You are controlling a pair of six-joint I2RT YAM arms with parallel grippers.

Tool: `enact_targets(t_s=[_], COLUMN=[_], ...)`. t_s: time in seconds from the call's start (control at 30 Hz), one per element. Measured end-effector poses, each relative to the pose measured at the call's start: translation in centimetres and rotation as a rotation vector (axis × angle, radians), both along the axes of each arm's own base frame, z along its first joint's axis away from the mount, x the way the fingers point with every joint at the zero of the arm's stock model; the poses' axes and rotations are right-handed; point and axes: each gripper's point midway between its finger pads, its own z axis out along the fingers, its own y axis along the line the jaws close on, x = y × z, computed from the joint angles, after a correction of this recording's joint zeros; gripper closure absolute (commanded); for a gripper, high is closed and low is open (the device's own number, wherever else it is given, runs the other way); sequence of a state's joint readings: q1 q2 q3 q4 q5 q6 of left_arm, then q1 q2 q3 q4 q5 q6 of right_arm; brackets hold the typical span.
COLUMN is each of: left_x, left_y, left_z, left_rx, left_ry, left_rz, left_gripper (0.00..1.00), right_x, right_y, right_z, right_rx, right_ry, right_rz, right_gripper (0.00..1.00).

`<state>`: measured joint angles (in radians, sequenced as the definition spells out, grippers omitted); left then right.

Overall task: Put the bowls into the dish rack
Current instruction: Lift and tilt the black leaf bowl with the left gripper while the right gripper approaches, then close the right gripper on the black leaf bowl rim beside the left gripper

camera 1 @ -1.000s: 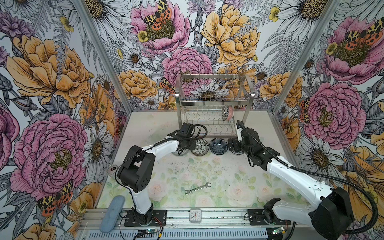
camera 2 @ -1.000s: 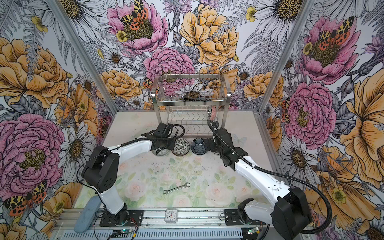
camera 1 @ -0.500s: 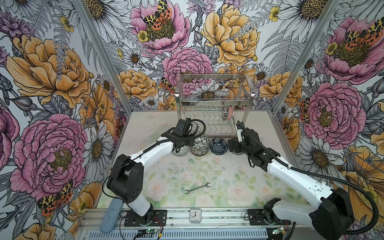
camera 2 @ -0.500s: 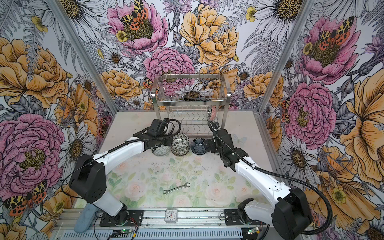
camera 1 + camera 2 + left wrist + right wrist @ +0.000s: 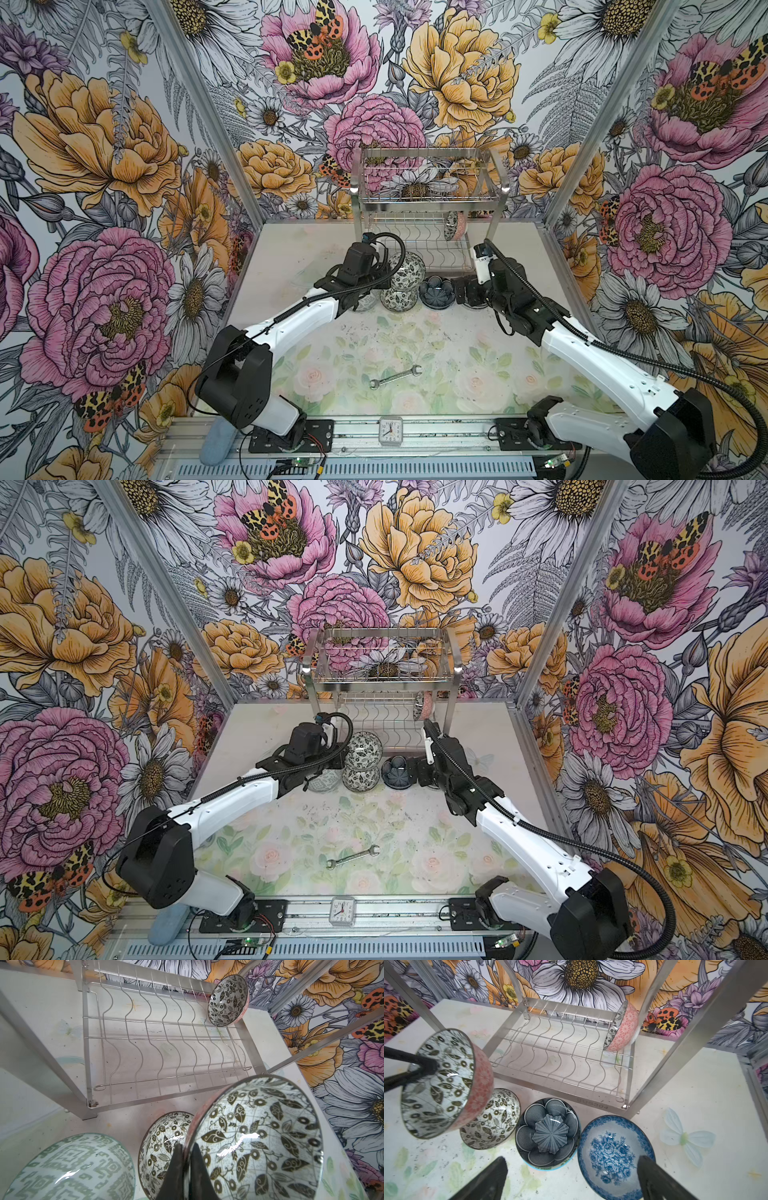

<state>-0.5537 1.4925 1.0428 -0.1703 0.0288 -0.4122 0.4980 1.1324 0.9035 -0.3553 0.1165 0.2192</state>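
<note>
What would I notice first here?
Probably the wallpaper of giant pink and orange flowers on every wall. Then the left gripper, pinching the rim of a round ceramic bowl, pink outside with black-and-white leaves inside, tilted in the air before the shiny two-tier steel wire dish rack at the back. A matching pink bowl stands on edge at the right end of the rack's lower shelf.

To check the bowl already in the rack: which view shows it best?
The left wrist view: the racked bowl shows its whole floral inside. The right wrist view shows its pink outside; both top views show it small.
</note>
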Motion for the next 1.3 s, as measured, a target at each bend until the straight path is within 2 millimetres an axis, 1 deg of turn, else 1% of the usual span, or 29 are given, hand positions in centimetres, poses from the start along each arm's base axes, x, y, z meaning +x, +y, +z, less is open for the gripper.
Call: enact_targets(t_s=[0.2, 0.3, 0.37, 0.43, 0.53, 0.67, 0.73, 0.87, 1.0, 1.1, 1.23, 1.27, 1.3], left_x=[0.2, 0.4, 0.4, 0.3, 0.2, 0.1, 0.1, 0.2, 0.4, 0.4, 0.4, 0.3, 0.0], left_y=[-1.6, -2.4, -2.8, -3.2, -3.5, -3.7, -3.7, -3.8, -4.0, -4.0, -4.1, -4.1, -4.2], left_z=[0.9, 0.7, 0.2, -0.5, -1.1, -1.0, -1.0, -0.7, -0.1, 0.0, 0.0, -0.1, -0.3], left_rx=[-0.06, -0.077, -0.076, -0.07, -0.065, -0.07, -0.071, -0.075, -0.085, -0.087, -0.088, -0.083, -0.08], left_ry=[-0.03, -0.032, -0.021, -0.007, 0.004, 0.003, 0.003, -0.002, -0.013, -0.014, -0.014, -0.011, 0.002], left_rz=[-0.012, -0.019, -0.023, -0.029, -0.037, -0.041, -0.042, -0.043, -0.047, -0.048, -0.05, -0.055, -0.069], left_gripper=[1.0, 1.0, 1.0, 1.0, 1.0, 1.0, 1.0, 1.0, 1.0, 1.0, 1.0, 1.0, 1.0], right_x=[0.0, 0.4, 1.0, 1.6, 2.3, 3.2, 3.5, 3.5, 3.2, 3.5, 3.7, 4.0, 4.7], right_y=[2.1, 3.4, 4.2, 4.9, 5.6, 6.7, 7.1, 7.8, 9.0, 9.1, 8.9, 8.6, 7.9], right_z=[2.3, 2.6, 2.4, 1.8, 0.9, -0.3, -0.8, -1.5, -2.0, -2.5, -3.5, -3.5, -3.4], right_rx=[0.103, 0.142, 0.159, 0.175, 0.195, 0.212, 0.22, 0.226, 0.23, 0.222, 0.201, 0.201, 0.192], right_ry=[-0.013, -0.005, 0.01, 0.034, 0.072, 0.117, 0.133, 0.156, 0.17, 0.175, 0.185, 0.18, 0.156], right_rz=[0.044, 0.062, 0.063, 0.054, 0.035, 0.015, 0.006, -0.006, -0.002, -0.026, -0.046, -0.071, -0.109], right_gripper=[0.01, 0.03, 0.04, 0.07, 0.11, 0.21, 0.28, 0.34, 0.47, 0.61, 0.87, 0.95, 1.0])
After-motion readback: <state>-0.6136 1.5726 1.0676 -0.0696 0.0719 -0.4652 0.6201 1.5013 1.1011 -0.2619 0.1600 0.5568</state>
